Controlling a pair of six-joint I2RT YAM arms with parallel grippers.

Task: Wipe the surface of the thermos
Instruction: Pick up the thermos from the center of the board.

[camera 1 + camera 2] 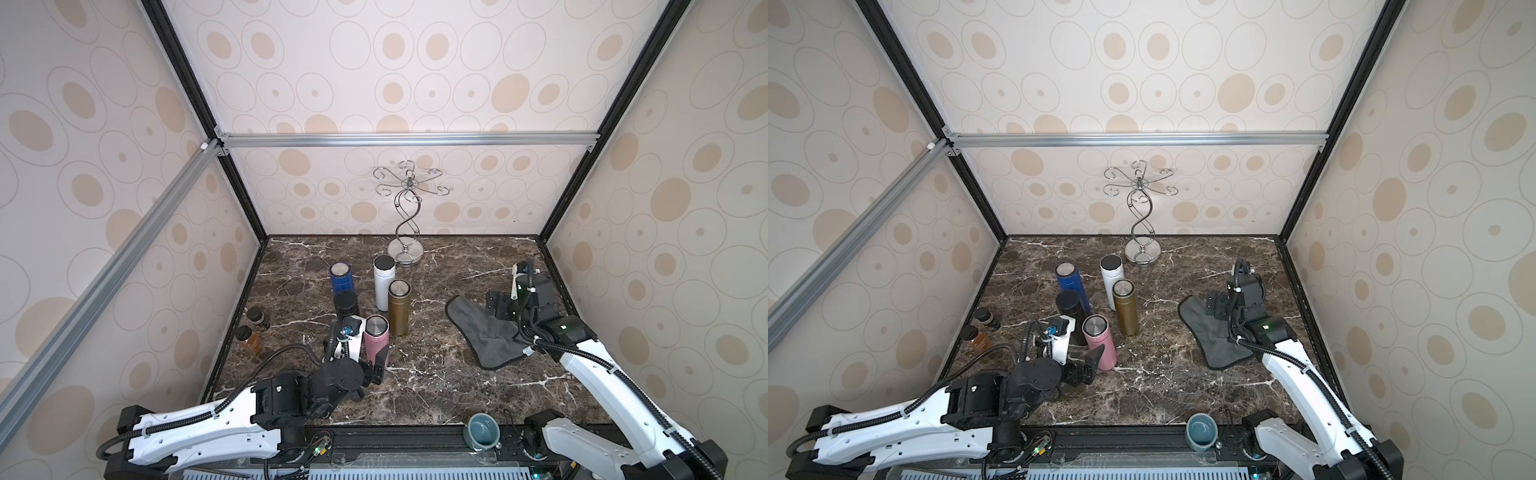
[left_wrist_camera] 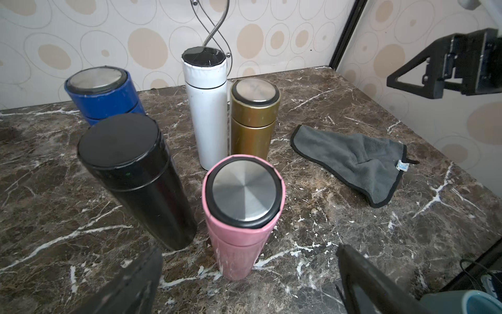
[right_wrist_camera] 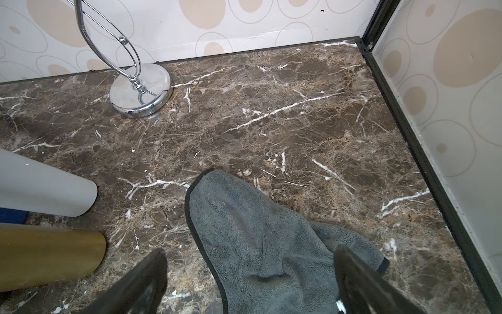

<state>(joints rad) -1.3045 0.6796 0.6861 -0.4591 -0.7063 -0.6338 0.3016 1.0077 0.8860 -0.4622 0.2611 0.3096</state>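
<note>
Marble (image 1: 428, 347) lies open between pink thermos (image 1: 376, 338) and grey cloth (image 1: 482, 328).

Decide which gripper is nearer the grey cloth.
Right. The right gripper is directly over the grey cloth; the left gripper is away from it, at the pink thermos.

Five thermoses (image 2: 241, 190), one cloth (image 2: 350, 160), one chrome stand (image 1: 406, 252), one mug (image 1: 482, 432), seemingly two jars (image 1: 249, 337).

Just ahead of the black left gripper (image 2: 250, 250), the pink thermos (image 2: 233, 258) has a brushed-silver lid ringed in black. Beyond it are a black thermos (image 2: 146, 195), a blue thermos (image 2: 106, 103), a white thermos (image 2: 207, 114) and a gold thermos (image 2: 251, 136). Below the right gripper (image 3: 250, 251), a grey cloth (image 3: 244, 217) edged in black lies on the brown, white-veined table (image 3: 271, 122).
</note>
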